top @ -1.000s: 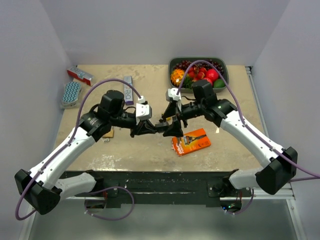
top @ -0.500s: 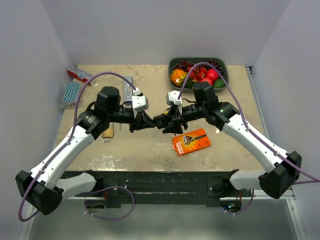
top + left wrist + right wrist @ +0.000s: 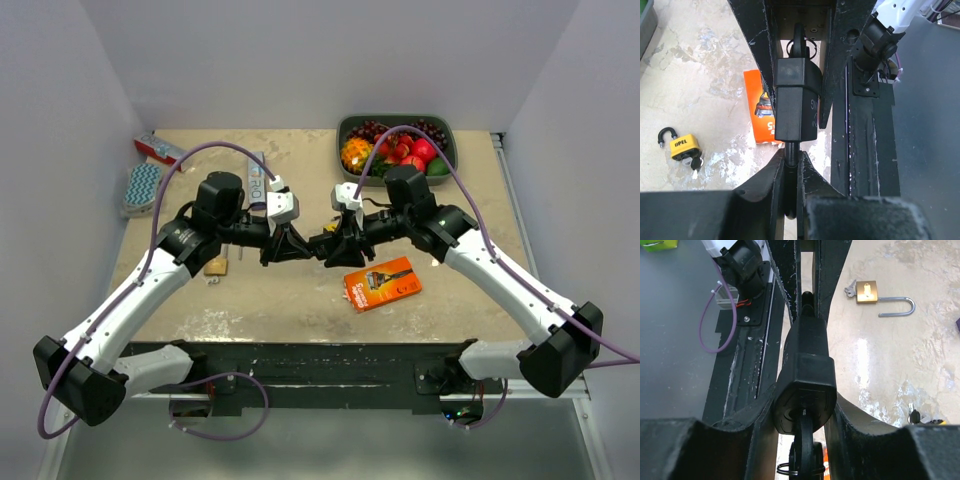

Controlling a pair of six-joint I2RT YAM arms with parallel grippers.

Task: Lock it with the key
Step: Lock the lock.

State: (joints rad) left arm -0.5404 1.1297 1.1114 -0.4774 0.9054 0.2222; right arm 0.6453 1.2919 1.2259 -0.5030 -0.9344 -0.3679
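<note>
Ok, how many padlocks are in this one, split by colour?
black padlock: 1
yellow padlock: 1
brass padlock: 1
total: 3

Seen from above and behind the robot, the fixed overhead camera looks down and forward across the whole surface (image 3: 270,300), with the fruit bowl (image 3: 343,135) at 1 o'clock. The left wrist camera rides close behind the left end effector (image 3: 791,167) and faces the opposite arm. The right wrist camera sits just as close behind the right end effector (image 3: 805,405), facing back the other way. All three views share the black padlock (image 3: 318,246) mid-scene. The overhead and left wrist views also share the orange packet (image 3: 382,284).
</note>
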